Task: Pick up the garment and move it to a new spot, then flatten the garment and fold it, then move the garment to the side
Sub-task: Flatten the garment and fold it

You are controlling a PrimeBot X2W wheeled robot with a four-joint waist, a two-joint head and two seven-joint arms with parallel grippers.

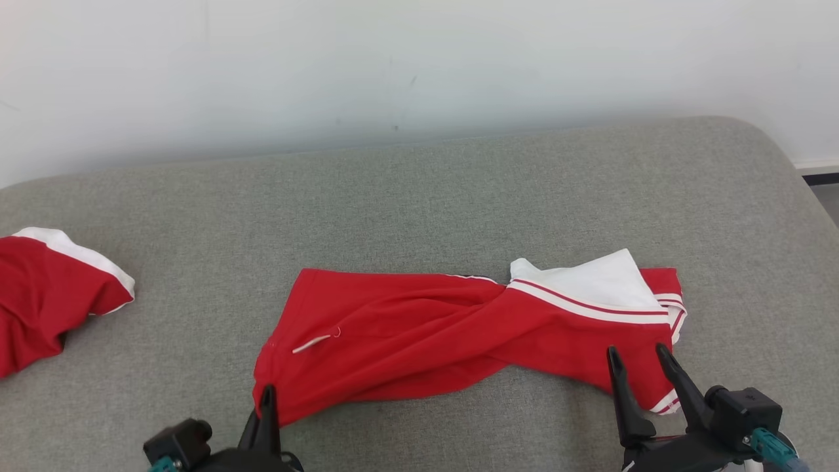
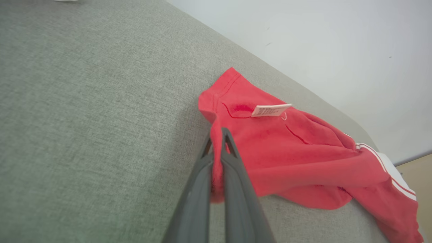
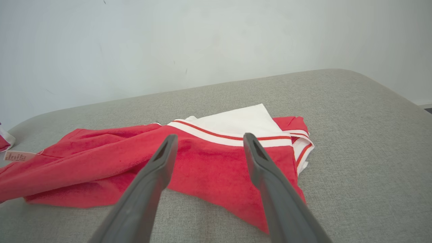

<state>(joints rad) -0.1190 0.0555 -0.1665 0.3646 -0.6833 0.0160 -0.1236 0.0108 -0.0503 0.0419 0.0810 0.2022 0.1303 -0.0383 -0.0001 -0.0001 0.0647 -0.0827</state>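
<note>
A red garment (image 1: 426,334) with white stripes and a white panel lies crumpled across the grey cushion, with a small white tag (image 2: 270,110) near its left end. My left gripper (image 1: 267,393) is shut on the garment's near left corner; in the left wrist view red cloth (image 2: 297,155) is pinched between the two fingers (image 2: 233,175). My right gripper (image 1: 637,354) stands open just above the garment's near right corner, with nothing between its fingers. In the right wrist view the open fingers (image 3: 266,175) frame the striped end of the garment (image 3: 216,165).
A second red and white garment (image 1: 46,295) lies at the cushion's left edge. The grey cushion (image 1: 459,196) runs back to a white wall. Its rounded right edge (image 1: 803,190) drops off to the floor. Bare cushion lies behind the garment.
</note>
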